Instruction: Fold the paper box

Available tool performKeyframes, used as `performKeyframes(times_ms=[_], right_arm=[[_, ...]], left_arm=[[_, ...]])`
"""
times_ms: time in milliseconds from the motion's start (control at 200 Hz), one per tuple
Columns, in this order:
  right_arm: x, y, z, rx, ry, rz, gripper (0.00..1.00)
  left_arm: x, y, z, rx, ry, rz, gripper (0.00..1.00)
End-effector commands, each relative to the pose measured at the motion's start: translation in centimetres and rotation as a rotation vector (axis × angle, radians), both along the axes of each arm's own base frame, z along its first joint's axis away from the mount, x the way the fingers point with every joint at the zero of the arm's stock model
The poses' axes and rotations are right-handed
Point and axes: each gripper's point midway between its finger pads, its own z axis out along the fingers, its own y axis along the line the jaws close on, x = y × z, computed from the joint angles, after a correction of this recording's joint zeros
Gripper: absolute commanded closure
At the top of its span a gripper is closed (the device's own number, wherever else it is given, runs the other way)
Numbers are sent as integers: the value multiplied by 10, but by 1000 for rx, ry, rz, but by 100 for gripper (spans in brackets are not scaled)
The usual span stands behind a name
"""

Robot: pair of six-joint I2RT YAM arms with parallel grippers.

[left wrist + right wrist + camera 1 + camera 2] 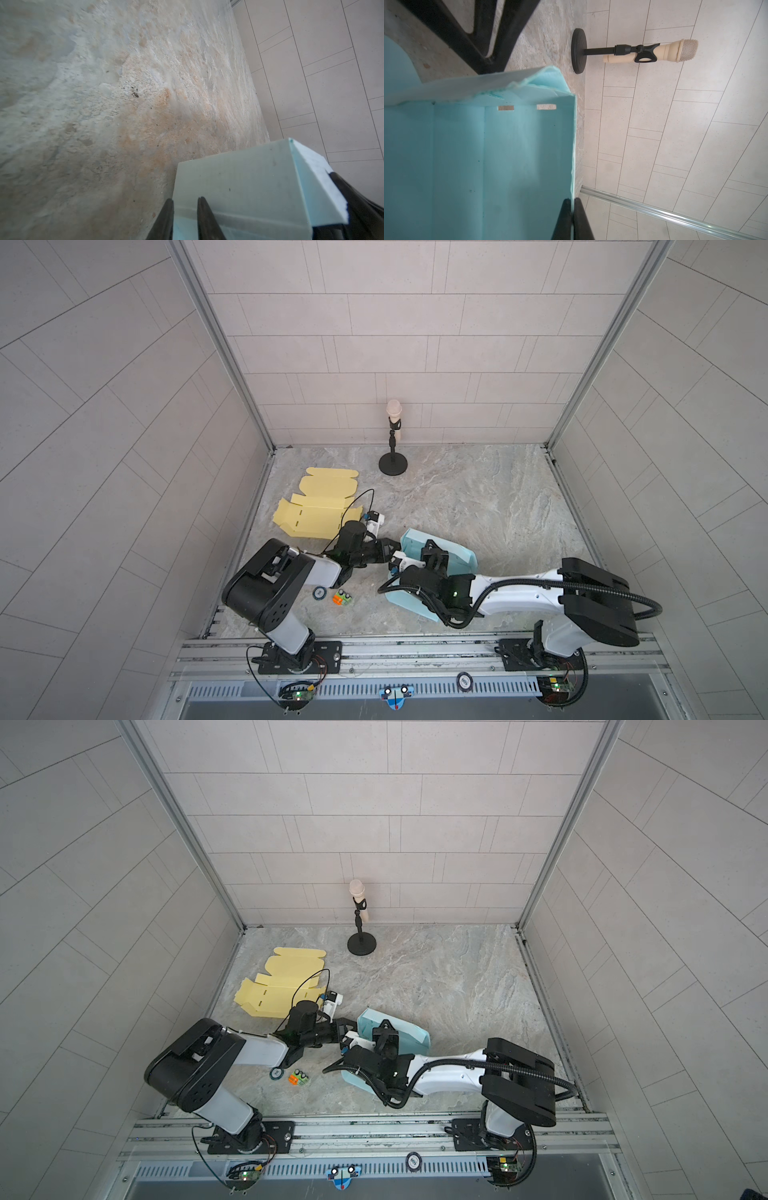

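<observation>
**A:** Closest to the lens on the right arm, the right gripper [572, 200] has its two black fingers [563, 220] pinched together on the rim of a side wall of the blue box [519, 155].

**B:** And the other one?

**A:** The left gripper [185, 200] is at the box's end wall. Its fingers [204, 218] stand a little apart with the edge of that wall between them. I cannot tell whether they are squeezing it.

**B:** Where is the box?

**A:** In both top views it sits at the front middle of the table [478, 497], between the two arms and partly under the right arm's wrist. It is half formed and open on top, with the end wall and one side wall standing. Two slots are cut in the floor beside the end wall, and a rounded flap sticks out past it.

**B:** Anything else on the table?

**A:** A yellow cardboard sheet [320, 510] lies flat and unfolded behind the left arm, apart from the box. A microphone [393, 410] stands upright on a black stand by the back wall. A small orange and green thing [343, 597] lies near the left arm.
</observation>
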Motion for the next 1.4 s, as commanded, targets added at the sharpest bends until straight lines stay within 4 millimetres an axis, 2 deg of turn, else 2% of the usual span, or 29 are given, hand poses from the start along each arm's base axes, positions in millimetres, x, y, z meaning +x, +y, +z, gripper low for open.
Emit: performKeyframes(times_ms=[0, 115, 290, 711, 856, 1131, 1397], right_arm=[[0, 5, -7, -28, -1, 11, 100], [0, 7, -13, -47, 3, 12, 100], [-4, 8, -11, -36, 0, 23, 100], [-10, 10, -7, -28, -3, 39, 100], [-13, 11, -4, -15, -4, 44, 100], [-18, 14, -10, -11, 12, 51, 100], [-18, 17, -17, -22, 30, 54, 100]], left_arm=[[-5, -10, 19, -19, -110, -30, 75], [-11, -5, 15, -15, -113, -17, 75], [-18, 1, 13, -7, -120, -11, 74], [-38, 0, 13, -4, -144, -30, 67], [-34, 0, 15, 0, -163, -16, 61], [-19, -4, 16, 49, -198, -11, 50], [-14, 6, 11, 137, -235, 16, 52]])
